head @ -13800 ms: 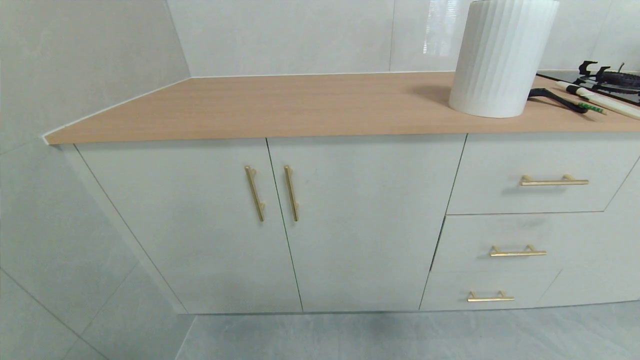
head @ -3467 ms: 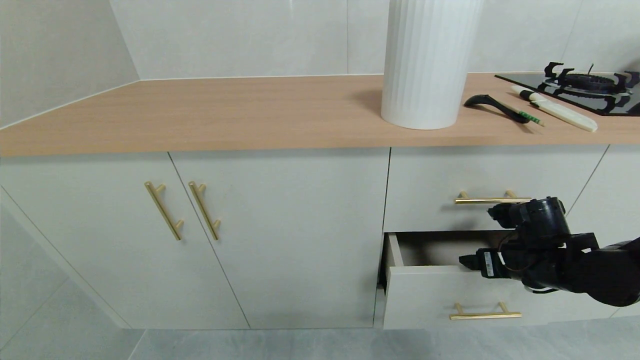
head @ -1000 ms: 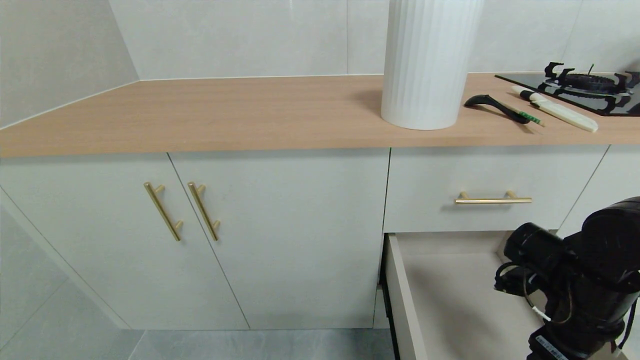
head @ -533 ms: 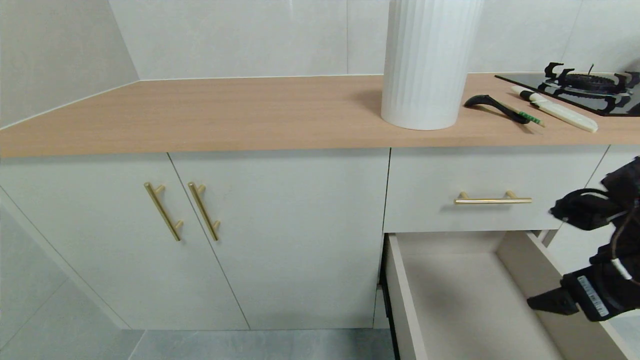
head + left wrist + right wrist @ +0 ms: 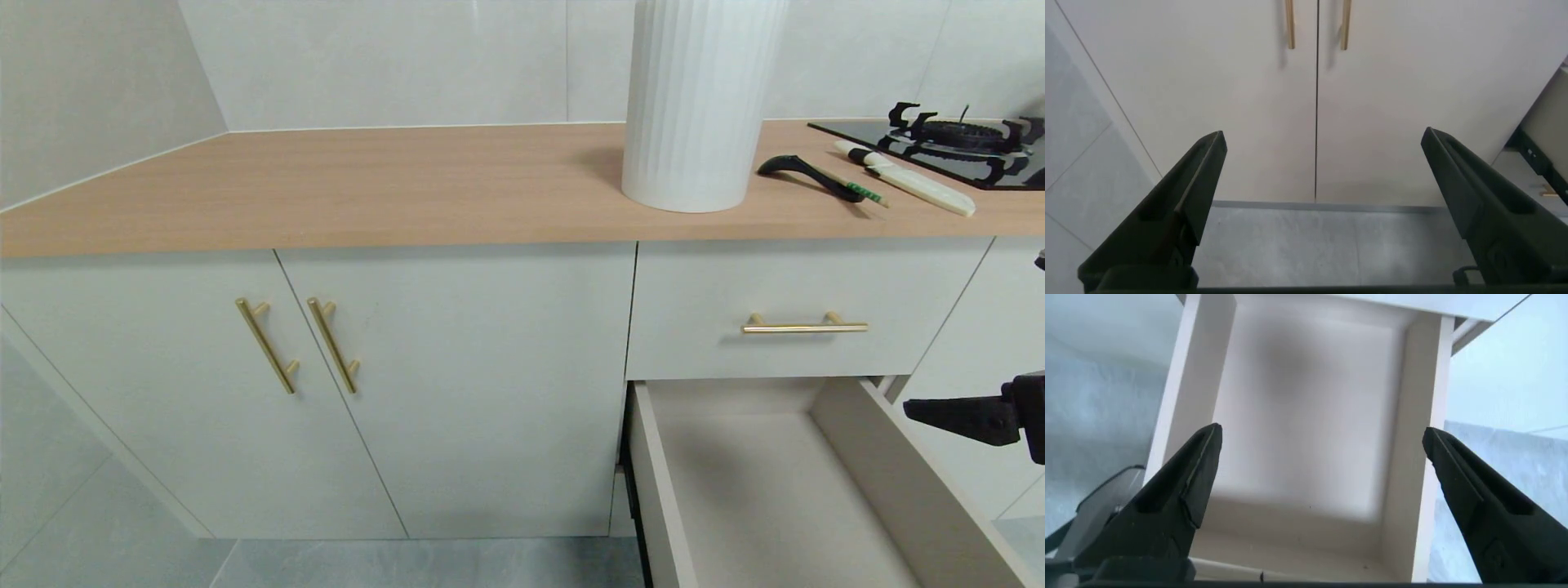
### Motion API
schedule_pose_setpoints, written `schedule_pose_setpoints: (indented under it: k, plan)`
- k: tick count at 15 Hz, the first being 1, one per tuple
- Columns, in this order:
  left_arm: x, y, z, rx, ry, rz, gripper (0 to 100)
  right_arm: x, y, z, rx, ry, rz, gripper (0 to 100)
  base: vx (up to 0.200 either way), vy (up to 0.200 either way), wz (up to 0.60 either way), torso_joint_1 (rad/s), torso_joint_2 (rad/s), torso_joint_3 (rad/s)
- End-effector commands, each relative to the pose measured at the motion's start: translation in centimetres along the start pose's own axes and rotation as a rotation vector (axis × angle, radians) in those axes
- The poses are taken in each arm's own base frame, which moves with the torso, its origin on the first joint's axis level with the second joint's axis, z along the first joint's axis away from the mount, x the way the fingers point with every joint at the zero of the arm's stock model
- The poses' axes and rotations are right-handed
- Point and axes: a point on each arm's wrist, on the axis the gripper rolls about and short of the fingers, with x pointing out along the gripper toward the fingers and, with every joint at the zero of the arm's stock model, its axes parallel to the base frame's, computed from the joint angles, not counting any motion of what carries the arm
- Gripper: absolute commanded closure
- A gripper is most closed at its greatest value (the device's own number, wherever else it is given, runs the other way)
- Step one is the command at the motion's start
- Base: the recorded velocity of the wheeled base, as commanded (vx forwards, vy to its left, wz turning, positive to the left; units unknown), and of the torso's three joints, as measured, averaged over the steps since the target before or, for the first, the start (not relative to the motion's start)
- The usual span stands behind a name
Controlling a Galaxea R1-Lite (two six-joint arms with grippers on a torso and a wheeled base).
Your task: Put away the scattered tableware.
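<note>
The main risk, as I am judging it, is lying in the reach up from the drawer (image 5: 657, 474) to the counter (image 5: 367, 188). The right gripper (image 5: 1320, 449) is hanging over the open, bare drawer with its fingers spread wide and gripping nothing. In the head view one finger is showing low at the right edge, beside the drawer's right wall. An arm rising from there is risking a knock against that wall, the handle (image 5: 804, 327) of the shut drawer above, or the counter's front edge.

The tableware is waiting on the counter's right part, none of it in the drawer yet: a black spoon (image 5: 804, 173), green-tipped chopsticks (image 5: 865, 193) and a white utensil (image 5: 914, 181) (possibly a sheathed knife, I cannot tell). They are lying close together near the front edge, so a careless pinch is likely nudging a neighbour off. The thin chopsticks are looking prone to slipping or rolling.

A tall white jar (image 5: 694, 106) is standing just beside the spoon and could be bumped. The stove (image 5: 963, 135) is crowding the white utensil from behind. The left gripper (image 5: 1323, 143), fingers likewise spread and empty, is pointing at the cabinet doors (image 5: 1315, 98) and floor (image 5: 1315, 245), well apart from the tableware.
</note>
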Motion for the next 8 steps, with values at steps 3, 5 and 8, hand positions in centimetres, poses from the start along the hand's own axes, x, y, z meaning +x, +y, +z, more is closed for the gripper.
schedule_pose_setpoints:
  k: [3,5,8]
  plan:
    - [0.01,0.00,0.01,-0.001,0.001,0.000,0,-0.34,-0.08,-0.10,0.001,-0.012,-0.002,0,0.000,0.000,0.00,0.000,0.00,0.000]
    - [0.01,0.00,0.01,-0.001,0.001,0.002,0,-0.36,-0.08,-0.14,-0.001,-0.012,-0.002,0,0.000,0.000,0.00,0.000,0.00,0.000]
    - [0.01,0.00,0.01,-0.001,0.001,0.000,0,-0.45,-0.10,-0.13,0.000,-0.017,-0.002,0,0.000,0.000,0.00,0.040,-0.21,-0.163]
